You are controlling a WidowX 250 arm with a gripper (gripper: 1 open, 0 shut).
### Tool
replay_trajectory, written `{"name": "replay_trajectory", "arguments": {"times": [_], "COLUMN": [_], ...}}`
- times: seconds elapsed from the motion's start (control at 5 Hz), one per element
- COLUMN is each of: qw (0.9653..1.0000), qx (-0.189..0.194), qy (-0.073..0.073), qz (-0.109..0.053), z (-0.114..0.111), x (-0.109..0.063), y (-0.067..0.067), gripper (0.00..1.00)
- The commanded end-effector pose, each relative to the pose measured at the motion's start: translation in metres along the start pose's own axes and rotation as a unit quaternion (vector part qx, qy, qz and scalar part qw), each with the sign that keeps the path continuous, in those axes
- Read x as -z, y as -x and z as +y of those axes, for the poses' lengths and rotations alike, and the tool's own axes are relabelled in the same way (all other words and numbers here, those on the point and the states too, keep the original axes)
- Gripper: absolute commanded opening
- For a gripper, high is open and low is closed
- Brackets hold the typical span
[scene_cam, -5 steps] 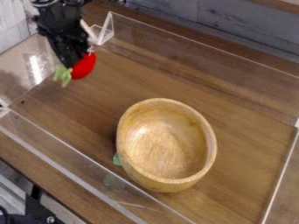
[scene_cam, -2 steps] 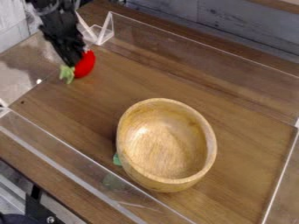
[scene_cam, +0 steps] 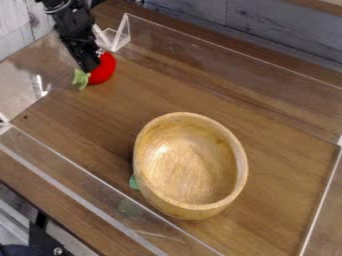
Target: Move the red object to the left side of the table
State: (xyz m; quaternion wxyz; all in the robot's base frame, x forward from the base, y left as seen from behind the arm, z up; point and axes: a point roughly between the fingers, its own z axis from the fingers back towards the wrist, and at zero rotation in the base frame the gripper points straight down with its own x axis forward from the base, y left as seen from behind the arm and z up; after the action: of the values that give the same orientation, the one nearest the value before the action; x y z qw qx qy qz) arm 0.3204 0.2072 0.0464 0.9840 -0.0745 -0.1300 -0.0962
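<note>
The toy (scene_cam: 102, 69) is red, with a green leafy part (scene_cam: 79, 79) on its left side, and it is at the far left of the table (scene_cam: 94, 125).

I go now from near to far. In the near left corner there are some dark parts (scene_cam: 24, 249), cut by the edge of the view, and I cannot tell what they are. Along the near left side runs a clear wall (scene_cam: 80, 184). Just beside the near left part of the bowl (scene_cam: 191, 165) is a small green scrap (scene_cam: 134, 183), partly hidden. The bowl is round, of light wood, upright, with its opening up, and I see nothing inside. It stands to the right of the middle, nearer than the toy and well apart from it.

At the far left, the dark gripper (scene_cam: 91, 61) comes down to the toy. Its fingers are closed on the toy and have hold of it, with only the small opening that the toy takes. Behind the far clear wall (scene_cam: 241, 60) are grey boards (scene_cam: 274, 28).
</note>
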Motion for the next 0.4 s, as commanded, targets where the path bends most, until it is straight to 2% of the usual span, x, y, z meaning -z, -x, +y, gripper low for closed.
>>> {"name": "replay_trajectory", "arguments": {"times": [0.0,0.2], "qw": [0.9991,0.9981], "qx": [0.037,0.056], "qy": [-0.003,0.01], "qz": [-0.021,-0.021], "z": [0.0065,0.0081], "x": [-0.0099,-0.002], "y": [-0.0157,-0.017], "gripper": [0.0,0.0]}}
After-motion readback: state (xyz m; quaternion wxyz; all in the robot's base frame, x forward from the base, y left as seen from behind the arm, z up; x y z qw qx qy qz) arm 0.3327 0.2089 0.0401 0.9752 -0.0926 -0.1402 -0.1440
